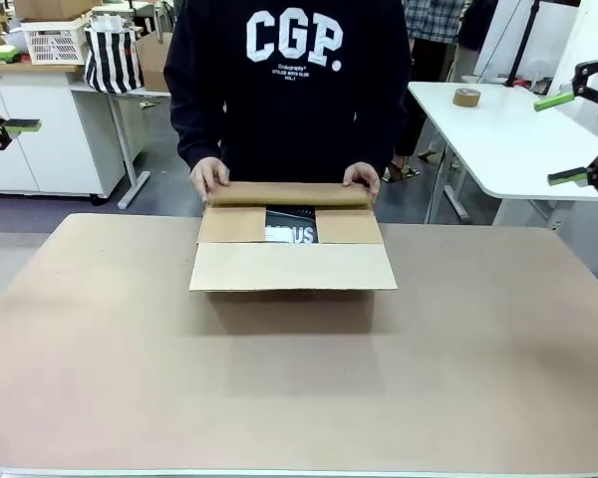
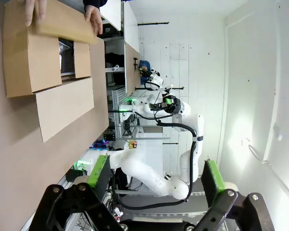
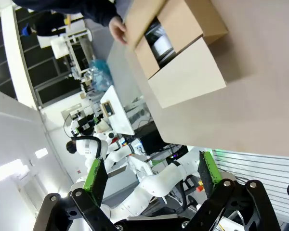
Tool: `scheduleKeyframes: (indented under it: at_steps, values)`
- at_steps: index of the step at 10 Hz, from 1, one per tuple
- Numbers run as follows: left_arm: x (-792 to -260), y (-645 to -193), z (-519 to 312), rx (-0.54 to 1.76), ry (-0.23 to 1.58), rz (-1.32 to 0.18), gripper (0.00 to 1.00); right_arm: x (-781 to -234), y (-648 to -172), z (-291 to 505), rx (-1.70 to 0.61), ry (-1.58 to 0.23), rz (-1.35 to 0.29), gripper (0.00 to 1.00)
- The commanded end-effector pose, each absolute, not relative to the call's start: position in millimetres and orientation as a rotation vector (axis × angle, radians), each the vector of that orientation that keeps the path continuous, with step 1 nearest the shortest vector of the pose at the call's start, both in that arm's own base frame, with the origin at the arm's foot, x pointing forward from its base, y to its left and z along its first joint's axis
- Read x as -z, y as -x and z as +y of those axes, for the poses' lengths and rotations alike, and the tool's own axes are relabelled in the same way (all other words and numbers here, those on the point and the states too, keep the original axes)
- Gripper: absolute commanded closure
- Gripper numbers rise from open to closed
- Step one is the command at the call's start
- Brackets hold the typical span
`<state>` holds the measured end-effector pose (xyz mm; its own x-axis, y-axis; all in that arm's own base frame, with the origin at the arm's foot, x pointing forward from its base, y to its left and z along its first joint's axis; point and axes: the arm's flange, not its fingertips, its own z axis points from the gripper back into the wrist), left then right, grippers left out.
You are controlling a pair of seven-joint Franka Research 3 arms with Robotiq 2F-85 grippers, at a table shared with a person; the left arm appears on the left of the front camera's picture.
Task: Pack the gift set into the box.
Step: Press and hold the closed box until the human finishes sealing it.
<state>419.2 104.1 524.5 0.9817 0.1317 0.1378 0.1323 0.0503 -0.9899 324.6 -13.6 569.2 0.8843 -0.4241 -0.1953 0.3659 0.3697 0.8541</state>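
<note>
Inside the box (image 1: 292, 266), the gift set (image 1: 291, 228) shows white "US".

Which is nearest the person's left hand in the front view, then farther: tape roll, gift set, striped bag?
1. gift set, inside the box, beside the left hand.
2. tape roll, on the white table behind.
3. striped bag, far picture-left.

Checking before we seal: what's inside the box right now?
The gift set lies inside the box, its black top and white "US" showing between the side flaps. Those flaps hide the rest of the inside.
</note>
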Motion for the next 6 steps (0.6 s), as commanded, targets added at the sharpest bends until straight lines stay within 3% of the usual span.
scheduleKeyframes:
  at_steps: [1, 6]
  values:
    - [-524.9, -417.0, 102.7, 0.005, 1.543, -0.218, 0.00, -572.1, -326.9, -12.0, 0.506, -1.103, -0.059, 0.00]
    - [-524.9, -417.0, 102.7, 0.005, 1.543, -0.218, 0.00, -572.1, -326.9, -12.0, 0.506, -1.103, -0.059, 0.00]
